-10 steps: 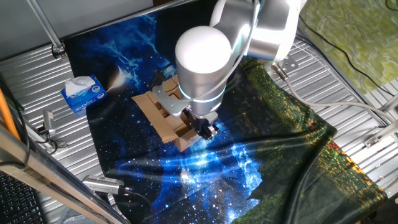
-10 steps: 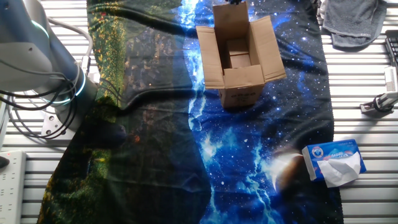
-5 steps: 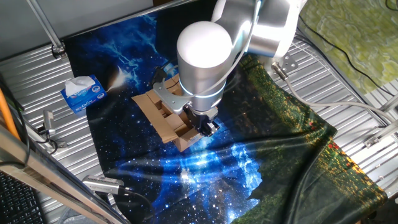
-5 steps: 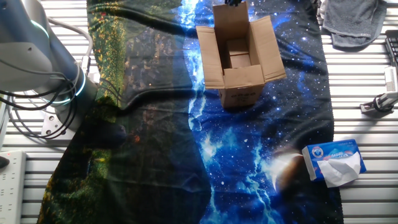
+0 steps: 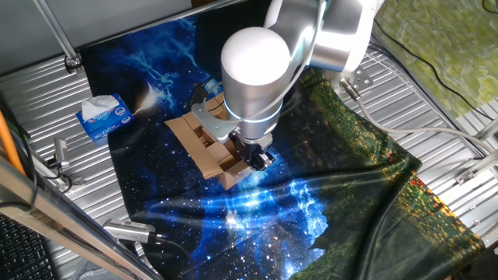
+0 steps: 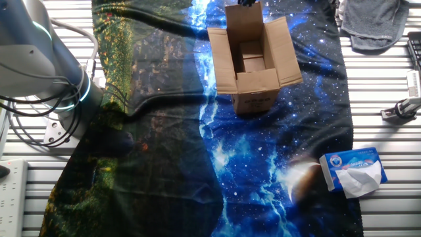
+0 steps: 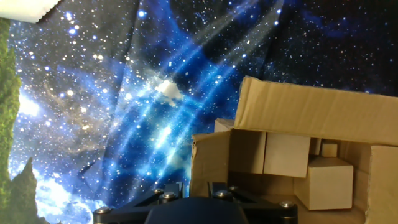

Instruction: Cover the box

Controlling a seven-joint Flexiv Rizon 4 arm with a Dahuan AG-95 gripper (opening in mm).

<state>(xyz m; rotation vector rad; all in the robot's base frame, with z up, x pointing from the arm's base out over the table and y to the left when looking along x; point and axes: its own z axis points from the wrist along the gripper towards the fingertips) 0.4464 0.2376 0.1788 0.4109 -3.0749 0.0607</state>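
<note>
The box is a small brown cardboard carton standing on the starry cloth, its flaps spread open. From the opposite side the box shows its hollow inside and dark print on its near wall. My gripper hangs under the big silver wrist at the carton's right end. It just shows at the top edge, the gripper above the upright far flap. In the hand view the gripper has a strip of that flap between its parted fingers, with the box and smaller cardboard blocks inside it beyond.
A blue-and-white tissue box sits left of the carton; from the other side the tissue box lies at the lower right. The printed cloth covers a ribbed metal table. A grey rag lies at one corner, the arm's base at the left.
The wrist shifted slightly right and up over the carton a second ago. Since half a second ago nothing has visibly moved.
</note>
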